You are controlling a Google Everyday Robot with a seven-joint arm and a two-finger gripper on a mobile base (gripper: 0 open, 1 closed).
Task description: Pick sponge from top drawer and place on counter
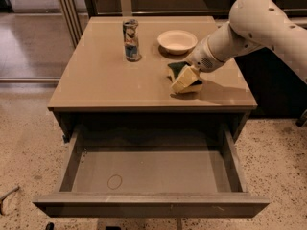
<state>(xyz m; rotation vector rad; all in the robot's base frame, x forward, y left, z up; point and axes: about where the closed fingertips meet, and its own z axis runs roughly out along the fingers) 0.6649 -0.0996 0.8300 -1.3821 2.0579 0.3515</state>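
The sponge [176,69], dark green face showing, is low over the right side of the beige counter [100,80], just in front of the bowl. My gripper [184,79] reaches in from the right on a white arm and is shut on the sponge; the yellow foam shows around its fingers. I cannot tell whether the sponge touches the counter. The top drawer [158,171] is pulled wide open below the counter, with only a faint ring mark on its grey floor.
A drink can [130,40] stands at the back middle of the counter. A shallow white bowl [177,40] sits just behind the sponge. The open drawer front [148,206] juts out towards the camera. Speckled floor lies on both sides.
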